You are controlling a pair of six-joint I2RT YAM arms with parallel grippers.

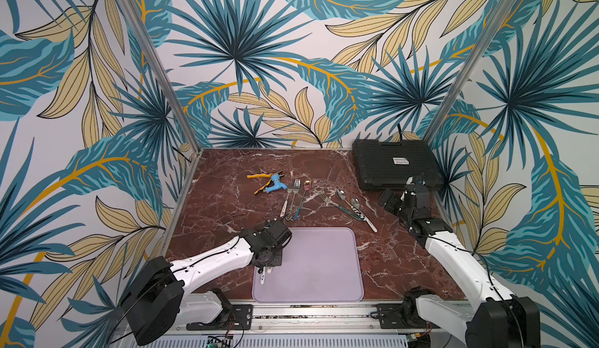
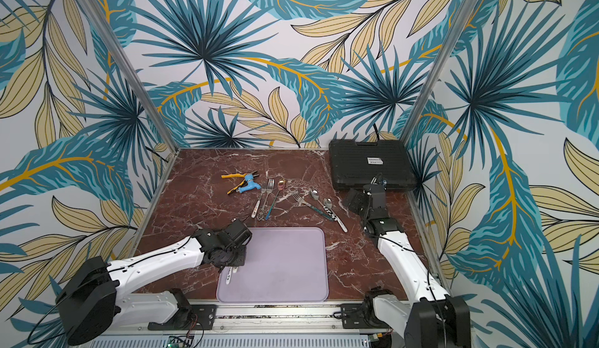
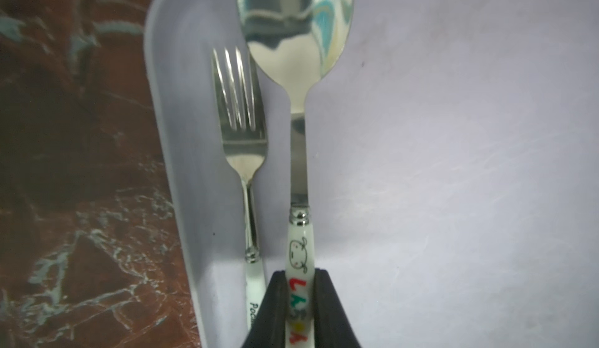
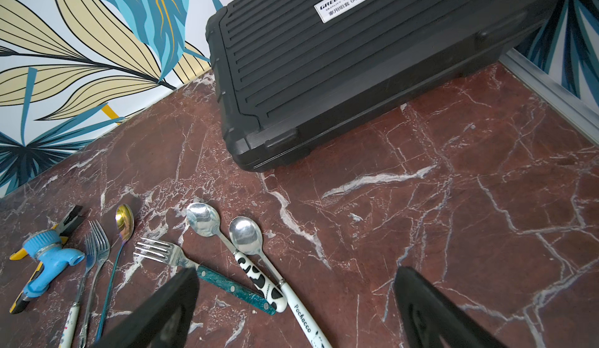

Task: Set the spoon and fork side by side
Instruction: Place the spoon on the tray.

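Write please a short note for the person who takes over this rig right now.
Grippers: the left gripper is shut on the spoon, at its white handle. The right gripper is open and empty, over the table near the black case.
Things: the fork lies on the lilac mat, near its edge. The spoon is over the mat, close beside the fork and parallel, heads the same way.
Done: fork placed, spoon lined up.
Left: set the spoon down (I cannot tell if it touches the mat), open the left gripper, pull the arm away.
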